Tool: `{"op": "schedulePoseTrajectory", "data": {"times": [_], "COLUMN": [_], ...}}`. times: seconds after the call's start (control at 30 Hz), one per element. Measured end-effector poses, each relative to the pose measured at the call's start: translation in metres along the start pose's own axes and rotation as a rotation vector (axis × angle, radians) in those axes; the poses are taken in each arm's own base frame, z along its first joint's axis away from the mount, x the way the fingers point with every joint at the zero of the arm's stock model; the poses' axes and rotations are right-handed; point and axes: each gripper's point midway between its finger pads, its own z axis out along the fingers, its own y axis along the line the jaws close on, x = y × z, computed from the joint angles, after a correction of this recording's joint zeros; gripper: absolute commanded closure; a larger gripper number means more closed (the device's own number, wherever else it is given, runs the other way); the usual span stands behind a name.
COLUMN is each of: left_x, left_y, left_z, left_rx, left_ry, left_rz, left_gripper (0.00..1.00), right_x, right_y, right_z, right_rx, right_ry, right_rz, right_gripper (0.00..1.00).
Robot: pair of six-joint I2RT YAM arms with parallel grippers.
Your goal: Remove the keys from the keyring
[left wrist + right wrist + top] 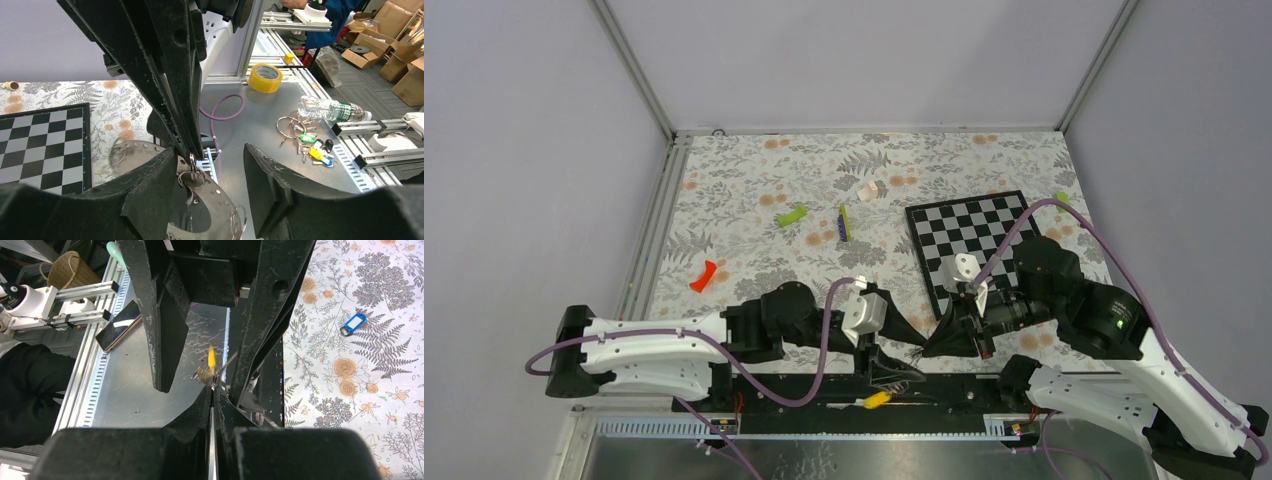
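The keyring [222, 202], a silvery band with holes, hangs between the two grippers over the table's near edge, and it shows as thin wire [896, 373] from above. My right gripper [214, 390] is shut, pinching a small silver ring [192, 164] at the hoop's edge. My left gripper [210, 187] stands open, one finger [150, 190] beside the hoop, the other [280, 190] apart from it. A yellow-tagged key [212, 359] shows blurred just past the right fingertips. A curved red piece [703, 276] and a blue-tagged key [355, 322] lie loose on the flowered cloth.
The chessboard [974, 240] lies at the right rear. A lime-green block [792, 215], a thin stick [844, 222] and a white piece [869, 190] sit mid-table. Off the table, the metal bench [260, 120] holds tape [266, 78], a bottle [330, 109] and another key bunch [311, 142].
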Motion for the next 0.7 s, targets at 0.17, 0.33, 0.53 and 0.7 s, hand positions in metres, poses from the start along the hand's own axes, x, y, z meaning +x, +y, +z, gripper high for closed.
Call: {"op": "schedulePoseTrajectory", "data": {"times": [0.17,0.33,0.53,0.7], "left_x": [0.001,-0.003,-0.023,-0.039], "left_y": [-0.002,0.0,-0.001,0.001], "left_z": [0.002,0.001,-0.011,-0.021], "left_rx": [0.007,-0.012,-0.041,-0.08], "left_ry": [0.001,-0.012,-0.067,-0.111], "left_rz": [-0.006,-0.003,0.017,0.035], "left_gripper": [0.43,0.4,0.38,0.39], "right_x": [0.0,-0.001,0.0,0.001], "right_y": [0.0,0.003,0.005,0.007], "right_z": [0.0,-0.003,-0.01,-0.018], "right_rx": [0.0,0.0,0.028,0.053], "right_ry": [-0.001,-0.01,-0.041,-0.088], "right_rz": [0.0,-0.01,-0.051,-0.132], "right_gripper": [1.0,1.0,1.0,1.0]}}
